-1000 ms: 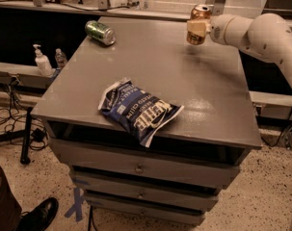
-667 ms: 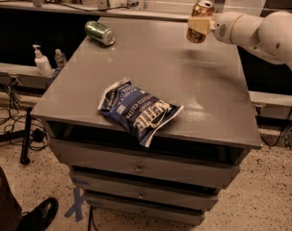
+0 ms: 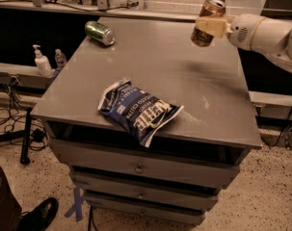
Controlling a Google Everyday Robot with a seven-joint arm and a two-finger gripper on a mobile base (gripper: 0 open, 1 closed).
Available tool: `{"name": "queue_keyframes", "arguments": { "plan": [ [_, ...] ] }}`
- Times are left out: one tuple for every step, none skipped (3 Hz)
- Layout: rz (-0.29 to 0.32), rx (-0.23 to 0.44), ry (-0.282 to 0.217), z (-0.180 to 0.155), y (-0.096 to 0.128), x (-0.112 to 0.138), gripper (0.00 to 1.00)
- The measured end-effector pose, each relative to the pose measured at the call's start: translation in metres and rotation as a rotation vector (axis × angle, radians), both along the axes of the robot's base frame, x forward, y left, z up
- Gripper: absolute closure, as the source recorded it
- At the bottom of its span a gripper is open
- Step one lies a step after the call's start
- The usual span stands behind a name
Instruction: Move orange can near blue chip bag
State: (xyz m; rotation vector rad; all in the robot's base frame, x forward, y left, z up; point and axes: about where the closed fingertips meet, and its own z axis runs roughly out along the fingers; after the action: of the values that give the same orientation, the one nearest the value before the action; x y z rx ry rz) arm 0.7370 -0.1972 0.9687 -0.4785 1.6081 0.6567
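Observation:
The orange can (image 3: 204,27), copper-orange with a silver top, hangs tilted in the air above the far right part of the grey cabinet top (image 3: 184,71). My gripper (image 3: 209,25) comes in from the right on a white arm and is shut on the can. The blue chip bag (image 3: 138,109), dark blue with white lettering, lies flat near the front edge of the cabinet top, left of centre. The can is well away from the bag, up and to the right of it.
A green can (image 3: 99,32) lies on its side at the far left corner of the top. Drawers (image 3: 138,167) are below. A pump bottle (image 3: 41,61) stands on a ledge at left. A shoe (image 3: 39,214) shows at bottom left.
My gripper has lifted the orange can higher off the cabinet top and it now hangs tilted. The chip bag and green can have not moved.

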Motion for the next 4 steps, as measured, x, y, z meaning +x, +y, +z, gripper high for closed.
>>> {"name": "queue_keyframes", "arguments": {
  "plan": [
    [0.076, -0.022, 0.022, -0.013, -0.006, -0.042, 1.00],
    [0.111, -0.060, 0.054, -0.038, -0.019, -0.081, 1.00],
    [0.134, -0.095, 0.055, -0.050, -0.022, -0.109, 1.00],
    [0.171, -0.117, 0.035, -0.046, -0.014, -0.132, 1.00]
  ]
}}
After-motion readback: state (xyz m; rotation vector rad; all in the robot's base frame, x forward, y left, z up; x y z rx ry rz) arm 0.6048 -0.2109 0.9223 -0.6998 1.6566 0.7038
